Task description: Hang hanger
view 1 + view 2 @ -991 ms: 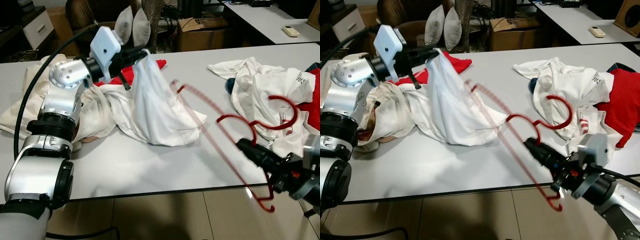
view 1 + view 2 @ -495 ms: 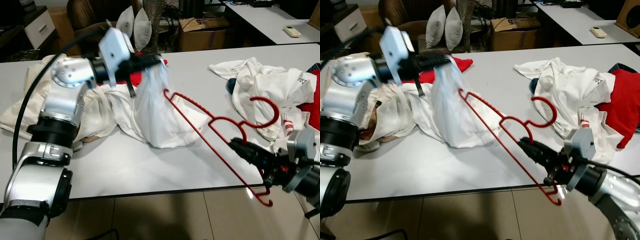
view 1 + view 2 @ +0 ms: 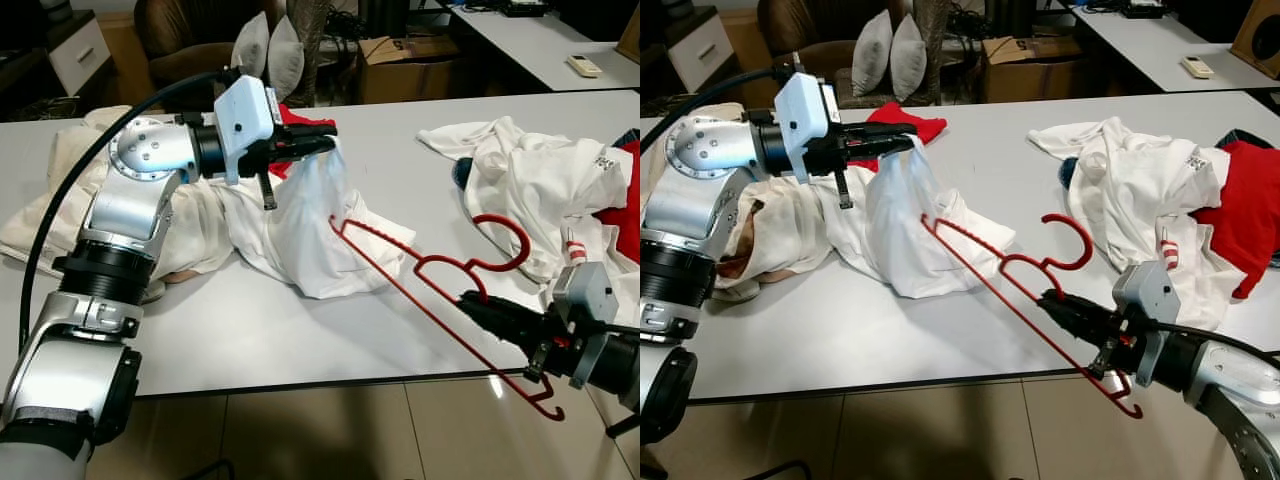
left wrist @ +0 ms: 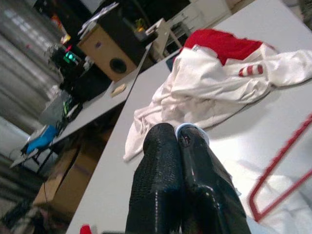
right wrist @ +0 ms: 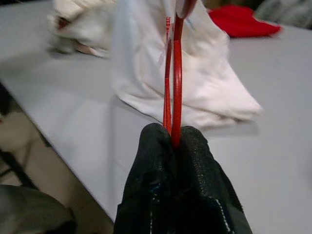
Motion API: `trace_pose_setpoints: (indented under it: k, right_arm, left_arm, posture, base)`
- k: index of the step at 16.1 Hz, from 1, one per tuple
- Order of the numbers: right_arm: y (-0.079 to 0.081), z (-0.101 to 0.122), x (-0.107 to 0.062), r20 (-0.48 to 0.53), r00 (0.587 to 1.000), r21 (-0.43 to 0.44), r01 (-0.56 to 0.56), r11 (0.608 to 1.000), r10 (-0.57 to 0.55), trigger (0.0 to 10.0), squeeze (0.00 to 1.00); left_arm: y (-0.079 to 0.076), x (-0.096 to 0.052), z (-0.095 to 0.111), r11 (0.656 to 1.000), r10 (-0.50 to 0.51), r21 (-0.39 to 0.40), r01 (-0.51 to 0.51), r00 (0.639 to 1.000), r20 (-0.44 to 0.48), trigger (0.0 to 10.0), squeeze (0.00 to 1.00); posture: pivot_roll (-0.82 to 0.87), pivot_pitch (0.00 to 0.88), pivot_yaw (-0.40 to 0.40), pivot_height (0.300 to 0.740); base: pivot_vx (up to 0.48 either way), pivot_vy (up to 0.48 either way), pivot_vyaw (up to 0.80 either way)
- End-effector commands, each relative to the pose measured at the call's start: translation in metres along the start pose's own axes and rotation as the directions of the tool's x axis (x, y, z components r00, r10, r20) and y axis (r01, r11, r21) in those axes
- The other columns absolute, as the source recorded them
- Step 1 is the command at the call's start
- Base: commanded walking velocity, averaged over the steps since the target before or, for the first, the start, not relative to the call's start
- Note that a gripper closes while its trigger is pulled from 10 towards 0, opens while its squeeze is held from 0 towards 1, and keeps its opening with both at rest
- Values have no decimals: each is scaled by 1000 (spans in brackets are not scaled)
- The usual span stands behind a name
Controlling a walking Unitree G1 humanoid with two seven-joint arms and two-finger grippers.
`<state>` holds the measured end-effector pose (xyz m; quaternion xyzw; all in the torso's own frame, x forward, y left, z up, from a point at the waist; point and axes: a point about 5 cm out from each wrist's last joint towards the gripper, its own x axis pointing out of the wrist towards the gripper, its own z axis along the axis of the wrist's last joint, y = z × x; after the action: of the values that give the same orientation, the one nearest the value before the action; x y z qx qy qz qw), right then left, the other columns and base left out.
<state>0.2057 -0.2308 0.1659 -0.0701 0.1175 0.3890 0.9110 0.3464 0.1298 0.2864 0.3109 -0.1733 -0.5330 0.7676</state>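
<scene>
**threading the hanger into the lifted white shirt**

left gripper (image 3: 322, 139) has its fingers pinched on a fold of the white shirt (image 3: 310, 225), holding it up off the white table (image 3: 300, 330). right gripper (image 3: 1065, 311) is clamped on the neck loop of the red hanger (image 3: 1010, 270), near the table's front edge.

to do this well, i'd say: keep the shirt taut and raised so an opening is visible, aim the far shoulder tip of the hanger into it rather than at the cloth face, go slow, since the grip sits far from that tip and it will likely swing.

hanger: thin red plastic, open hook pointing up, far tip touching the shirt's side, the near end hanging past the table edge. a second clothes pile (image 3: 540, 190) lies just beside the hook.
</scene>
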Motion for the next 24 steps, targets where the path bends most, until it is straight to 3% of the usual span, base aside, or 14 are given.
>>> trace_pose_setpoints:
  k: [1,7,10,14,19,21,24]
  right_arm:
    - [-5,0,0,-40,999,-15,31,999,-32,10000,0]
    - [-6,-7,-4,-111,993,22,31,999,-28,10000,0]
    - [-1,2,1,-12,1000,99,-6,995,7,10000,0]
    - [9,7,13,105,994,232,-42,972,18,10000,0]
    - [9,-12,30,112,987,495,43,868,-113,10000,0]
    - [9,-16,32,102,987,530,51,847,-124,10000,0]
    - [7,-20,46,116,970,634,91,768,-211,10000,0]
  left_arm:
    - [0,1,15,998,-52,40,51,998,24,0,0]
    - [-4,-2,28,990,-111,85,109,994,16,0,0]
    - [-7,-2,26,989,-114,97,116,993,-27,0,0]
    - [-8,5,9,987,-12,160,33,991,-132,0,0]
    - [-4,6,15,977,61,208,-41,994,-88,0,0]
    - [-3,6,17,974,80,216,-64,995,-65,0,0]
    - [-8,8,18,976,83,204,-73,996,-41,0,0]
  posture:
    - [-206,0,35,740]
    - [-206,0,25,740]
    - [-206,0,21,740]
    - [-207,0,16,740]
    - [-207,0,12,740]
    - [-208,0,14,740]
    - [-208,0,14,740]
  base:
    - [0,0,0]
    - [0,0,0]
    - [0,0,0]
    - [0,0,0]
    - [0,0,0]
    - [0,0,0]
    - [0,0,0]
